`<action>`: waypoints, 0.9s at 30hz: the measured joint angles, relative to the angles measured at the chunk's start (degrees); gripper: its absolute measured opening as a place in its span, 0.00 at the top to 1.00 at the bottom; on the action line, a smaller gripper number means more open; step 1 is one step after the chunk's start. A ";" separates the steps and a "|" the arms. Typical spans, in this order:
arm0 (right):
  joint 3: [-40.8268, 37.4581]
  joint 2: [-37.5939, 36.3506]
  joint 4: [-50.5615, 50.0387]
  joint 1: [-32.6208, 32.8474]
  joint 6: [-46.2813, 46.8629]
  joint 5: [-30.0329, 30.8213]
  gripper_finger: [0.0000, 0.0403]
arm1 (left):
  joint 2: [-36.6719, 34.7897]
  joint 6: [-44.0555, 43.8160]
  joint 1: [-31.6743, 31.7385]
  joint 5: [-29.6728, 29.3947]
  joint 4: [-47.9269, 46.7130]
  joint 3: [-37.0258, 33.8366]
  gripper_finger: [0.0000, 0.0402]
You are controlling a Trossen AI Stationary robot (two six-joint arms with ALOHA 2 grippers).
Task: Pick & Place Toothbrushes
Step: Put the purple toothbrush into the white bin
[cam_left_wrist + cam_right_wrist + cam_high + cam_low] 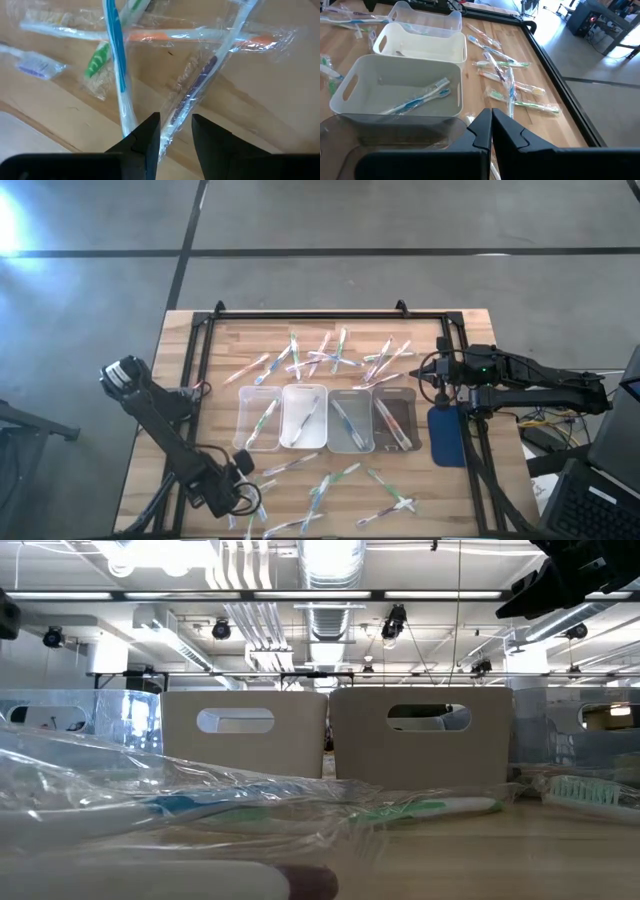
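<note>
Wrapped toothbrushes lie scattered on the wood table, one group beyond the trays (330, 355) and one near the front edge (330, 485). Some also lie inside the row of clear trays (304, 416). My left gripper (248, 483) points down over the near-left group, open. In the left wrist view its fingers (176, 135) stand on either side of a purple-accented toothbrush (192, 92), beside a blue one (117, 65). My right gripper (491, 125) waits shut above the table's right side, by the rightmost tray (395, 418).
A black frame rail (330, 315) runs along the far and side edges of the table. A dark blue flat object (447, 435) lies right of the trays. In the low view, wrapped toothbrushes (300, 808) fill the near ground before the trays (245, 735).
</note>
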 joint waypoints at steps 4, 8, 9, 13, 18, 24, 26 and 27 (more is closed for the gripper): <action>0.00 -0.01 -0.02 0.00 -0.02 0.00 0.98 | 0.72 0.16 -0.02 -0.03 1.05 0.00 0.71; 0.00 -0.02 0.00 0.00 -0.02 0.00 0.98 | 1.70 0.58 -0.02 -0.04 1.34 0.00 0.71; 0.00 0.00 0.00 0.00 0.00 0.00 0.98 | 1.95 0.83 -0.02 -0.03 1.36 0.00 0.71; 0.00 0.00 -0.01 0.00 0.00 0.00 0.98 | 2.73 1.55 -0.02 0.11 1.47 0.00 0.71; 0.00 0.00 -0.02 -0.02 0.00 0.00 0.98 | 3.71 1.56 -0.07 0.23 1.62 0.00 0.71; 0.00 0.00 0.00 -0.02 0.00 0.00 0.98 | 5.15 1.68 -0.09 0.27 2.07 0.00 0.75; 0.00 -0.01 -0.02 -0.02 0.00 0.00 0.98 | 5.76 1.69 -0.09 0.30 2.09 0.00 0.76; 0.00 -0.02 0.00 -0.02 -0.02 0.00 0.98 | 6.10 1.69 -0.09 0.32 2.21 0.00 0.77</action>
